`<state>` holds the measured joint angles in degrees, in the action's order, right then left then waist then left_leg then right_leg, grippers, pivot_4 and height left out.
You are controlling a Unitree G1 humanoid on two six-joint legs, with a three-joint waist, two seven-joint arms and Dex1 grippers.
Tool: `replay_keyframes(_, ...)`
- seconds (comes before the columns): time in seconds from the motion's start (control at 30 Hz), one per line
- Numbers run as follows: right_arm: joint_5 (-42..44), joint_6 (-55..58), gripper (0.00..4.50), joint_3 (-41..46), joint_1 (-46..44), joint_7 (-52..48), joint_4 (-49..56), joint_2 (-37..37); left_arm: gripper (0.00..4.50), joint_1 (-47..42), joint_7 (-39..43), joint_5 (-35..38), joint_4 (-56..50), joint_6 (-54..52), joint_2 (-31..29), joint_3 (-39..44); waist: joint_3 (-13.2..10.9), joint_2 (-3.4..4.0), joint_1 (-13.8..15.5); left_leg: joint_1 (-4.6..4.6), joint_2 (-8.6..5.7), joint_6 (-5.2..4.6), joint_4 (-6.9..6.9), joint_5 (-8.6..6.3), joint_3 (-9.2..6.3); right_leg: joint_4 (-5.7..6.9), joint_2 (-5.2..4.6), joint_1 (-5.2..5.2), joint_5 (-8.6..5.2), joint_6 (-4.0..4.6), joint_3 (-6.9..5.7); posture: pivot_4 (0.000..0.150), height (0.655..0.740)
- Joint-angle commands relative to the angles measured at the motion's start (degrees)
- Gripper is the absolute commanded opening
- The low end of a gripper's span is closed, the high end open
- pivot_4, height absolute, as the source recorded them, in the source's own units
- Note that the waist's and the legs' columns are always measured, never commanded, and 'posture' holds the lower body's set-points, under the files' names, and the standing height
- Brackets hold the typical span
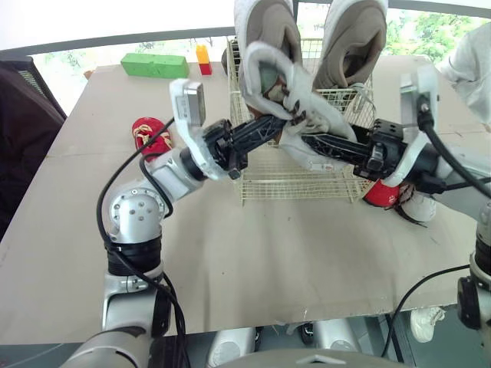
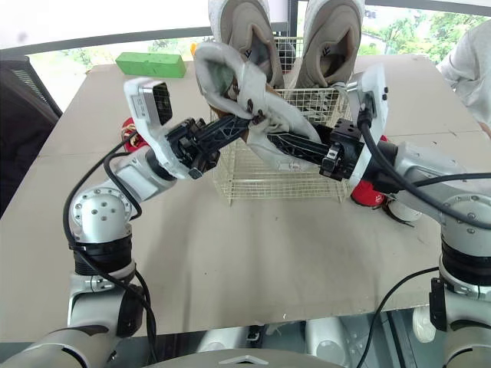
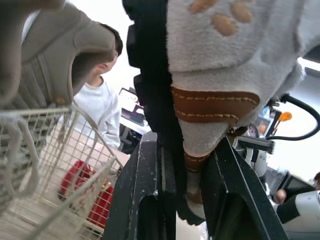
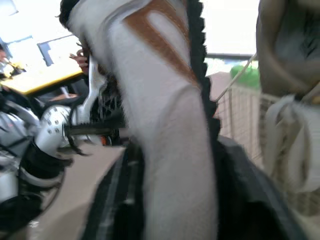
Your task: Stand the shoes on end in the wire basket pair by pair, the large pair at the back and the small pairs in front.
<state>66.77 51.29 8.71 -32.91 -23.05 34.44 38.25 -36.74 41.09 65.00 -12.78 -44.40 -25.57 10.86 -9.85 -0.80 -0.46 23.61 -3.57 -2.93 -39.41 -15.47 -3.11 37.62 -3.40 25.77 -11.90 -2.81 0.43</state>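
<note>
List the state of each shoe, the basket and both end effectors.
wire basket: upright on the table.
large sneakers: on end at its back.
grey plush shoe: lifted over the basket, tilted.
left end effector: shut on the grey plush shoe.
right end effector: opening around the grey plush shoe.
red shoes: lying on the table, outside the basket.

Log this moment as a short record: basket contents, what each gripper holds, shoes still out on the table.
basket: wire basket, large beige pair on end at its back, nothing standing in front
left gripper: shut on the grey fleecy shoe, above the basket
right gripper: opening around it from the other side; one shoe or two, cannot tell
table: red shoe left of the basket, second red shoe right of it
far side: green block
</note>
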Motion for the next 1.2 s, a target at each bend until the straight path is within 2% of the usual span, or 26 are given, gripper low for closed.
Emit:
replay_keyframes(0.03, -9.23, -7.27, 3.49, 0.95, 3.98, -2.88, 5.78, 2.13, 0.37, -3.8, 3.26, -4.04, 1.72, 4.51, -4.66, 3.57, 0.0, 0.0, -0.1, -0.01, 0.01, 0.0, 0.0, 0.0, 0.01, 0.0, 0.01, 0.0, 0.0, 0.0, 0.01, 0.15, 0.74)
replay_keyframes(0.07, -11.17, -9.26, 3.93, 2.42, 7.22, -4.76, 7.75, 3.24, 0.37, -5.25, 5.88, -7.11, 3.27, 6.41, -7.14, 2.99, -0.01, -0.01, 0.0, -0.01, 0.0, 0.0, 0.0, 0.0, 0.02, 0.01, 0.02, 0.0, 0.0, 0.0, 0.02, 0.15, 0.74)
replay_keyframes(0.13, -12.77, -12.27, 3.93, 5.4, 12.42, -7.21, 10.07, 4.49, 0.37, -7.3, 10.82, -11.88, 5.95, 9.76, -10.87, 1.73, -0.01, -0.01, 0.2, 0.0, 0.0, 0.0, 0.02, 0.0, 0.0, -0.03, 0.06, 0.0, 0.0, 0.0, -0.02, 0.15, 0.74)
replay_keyframes(0.3, -10.2, -16.05, 3.93, 14.25, 23.85, -10.83, 13.58, 4.86, 0.37, -12.11, 20.51, -22.49, 14.63, 19.7, -14.8, -1.86, -0.01, -0.01, 0.97, -0.04, -0.01, 0.0, 0.01, 0.0, 0.01, -0.12, 0.05, -0.12, 0.0, 0.0, -0.01, 0.15, 0.74)
replay_keyframes(0.5, -10.33, -17.49, 3.93, 19.5, 32.94, -11.69, 16.35, 6.46, 0.37, -18.24, 29.83, -33.82, 26.08, 31.51, -14.34, -8.01, -0.01, -0.01, 1.32, -0.06, 0.0, 0.0, 0.02, 0.0, -0.01, -0.11, 0.04, -0.15, 0.0, 0.0, -0.04, 0.15, 0.74)
replay_keyframes(0.7, -9.55, -18.81, 3.93, 20.86, 37.47, -10.92, 17.99, 6.59, 0.37, -25.14, 37.29, -43.07, 39.87, 42.38, -9.95, -14.24, -0.01, -0.04, 1.28, -0.05, 0.0, -0.02, 0.01, 0.0, 0.0, -0.12, 0.05, -0.17, 0.0, -0.01, -0.06, 0.15, 0.74)
replay_keyframes(0.83, -10.2, -19.52, 3.93, 20.28, 38.54, -8.56, 19.47, 6.14, 0.37, -27.99, 41.95, -46.59, 45.94, 43.96, -8.69, -16.88, -0.03, -0.06, 0.99, -0.05, 0.02, -0.04, 0.0, -0.02, 0.04, -0.12, 0.09, -0.16, 0.0, -0.01, -0.03, 0.15, 0.74)
replay_keyframes(0.87, -10.34, -19.66, 3.98, 20.21, 38.8, -8.1, 19.66, 6.05, 1.37, -28.33, 42.93, -47.2, 46.82, 43.84, -8.55, -17.39, -0.03, -0.06, 0.98, -0.05, 0.04, -0.05, 0.0, -0.02, 0.05, -0.11, 0.12, -0.16, 0.0, -0.01, -0.02, 0.15, 0.74)
replay_keyframes(0.9, -10.34, -19.8, 3.98, 20.23, 39.07, -7.79, 19.87, 5.99, 1.37, -28.71, 43.24, -47.53, 47.6, 43.27, -8.34, -17.61, -0.03, -0.06, 0.98, -0.05, 0.05, -0.05, 0.0, -0.02, 0.05, -0.11, 0.14, -0.16, 0.0, -0.01, -0.01, 0.15, 0.74)
replay_keyframes(0.97, -10.26, -20.07, 3.98, 20.49, 39.79, -7.26, 20.32, 5.99, 2.07, -29.61, 43.4, -48.67, 49.22, 43.25, -8.21, -17.88, -0.03, -0.06, 1.08, -0.06, 0.07, -0.06, 0.0, -0.03, 0.04, -0.08, 0.27, -0.16, -0.01, -0.02, -0.04, 0.15, 0.74)
replay_keyframes(1.03, -10.26, -20.38, 3.98, 20.73, 40.55, -6.82, 20.64, 6.01, 3.07, -30.5, 43.17, -48.94, 50.17, 43.17, -7.93, -17.18, -0.03, -0.07, 1.1, -0.05, 0.07, -0.07, -0.03, -0.03, 0.04, -0.07, 0.27, -0.17, -0.01, -0.02, -0.04, 0.15, 0.74)
replay_keyframes(1.1, -10.46, -20.74, 3.98, 20.88, 41.39, -6.39, 20.77, 5.98, 3.72, -30.64, 43.98, -48.67, 48.62, 41.3, -9.2, -16.67, -0.03, -0.08, 1.14, -0.04, 0.07, -0.08, -0.06, -0.04, 0.04, -0.07, 0.27, -0.17, -0.01, -0.02, -0.04, 0.15, 0.74)
replay_keyframes(1.13, -10.49, -20.93, 3.98, 20.91, 41.69, -6.25, 20.79, 6.01, 4.23, -30.64, 44.24, -48.58, 47.93, 40.37, -9.66, -16.47, -0.03, -0.08, 1.1, -0.03, 0.07, -0.09, -0.07, -0.05, 0.05, -0.07, 0.27, -0.17, -0.01, -0.02, -0.04, 0.15, 0.74)
replay_keyframes(1.17, -10.6, -21.06, 3.98, 20.91, 41.93, -6.1, 20.74, 6.05, 4.47, -30.71, 44.22, -48.6, 47.28, 39.61, -10.28, -16.17, -0.03, -0.08, 1.04, -0.04, 0.06, -0.1, -0.07, -0.05, 0.06, -0.07, 0.28, -0.17, -0.01, -0.03, -0.03, 0.15, 0.74)
replay_keyframes(1.2, -10.68, -21.13, 3.98, 20.84, 42.09, -5.97, 20.63, 6.15, 4.47, -30.79, 44.14, -48.8, 46.94, 39.59, -10.79, -15.92, -0.03, -0.08, 1.04, -0.05, 0.07, -0.1, -0.07, -0.05, 0.07, -0.06, 0.27, -0.17, -0.01, -0.03, -0.01, 0.15, 0.74)
